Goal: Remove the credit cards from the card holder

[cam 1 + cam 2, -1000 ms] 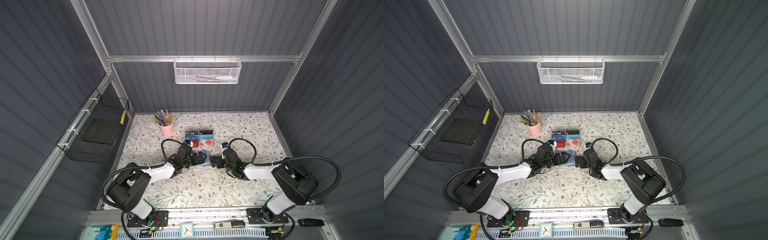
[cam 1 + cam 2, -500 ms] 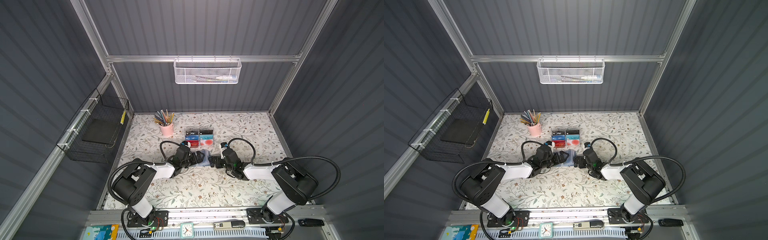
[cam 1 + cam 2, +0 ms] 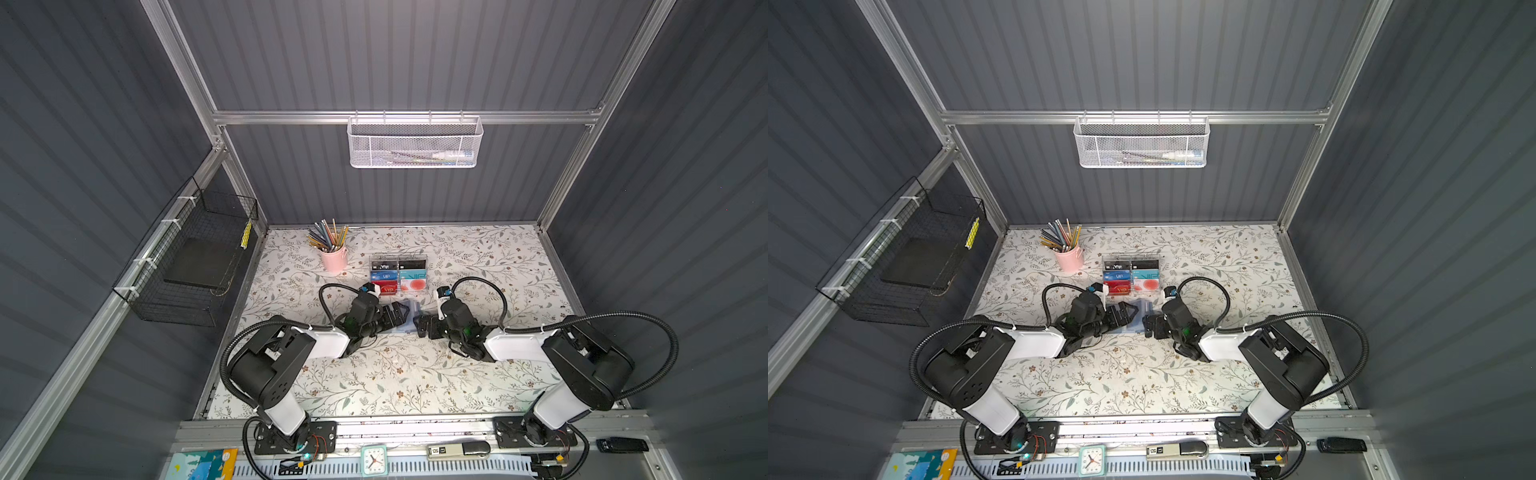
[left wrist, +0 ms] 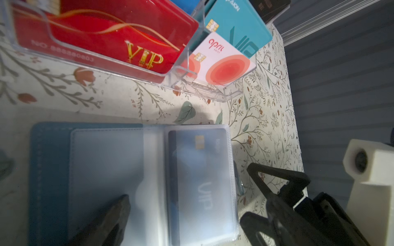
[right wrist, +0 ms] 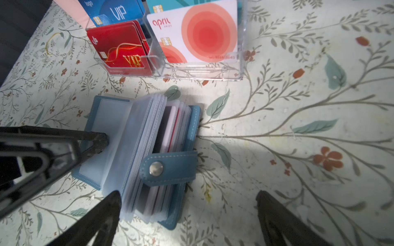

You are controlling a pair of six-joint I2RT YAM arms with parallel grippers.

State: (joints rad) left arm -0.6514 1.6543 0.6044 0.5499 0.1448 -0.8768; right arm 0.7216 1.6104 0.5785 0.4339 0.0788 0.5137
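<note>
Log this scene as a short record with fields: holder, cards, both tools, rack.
card holder: open on the table, snap tab undone, sleeves fanned
credit cards: in the sleeves, none out yet; one blue card shows through
left tool: open, a fingertip at an empty sleeve
right tool: open, at the holder's edge, holding nothing
card rack: clear, beyond the holder, apart from it

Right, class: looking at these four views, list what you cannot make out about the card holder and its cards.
Card count in the card holder: right wrist view, only card edges show between stacked sleeves.
Blue card: left wrist view, small print blurred behind its sleeve.
Card holder, both top views: too small, partly hidden by left gripper and right gripper.
</note>
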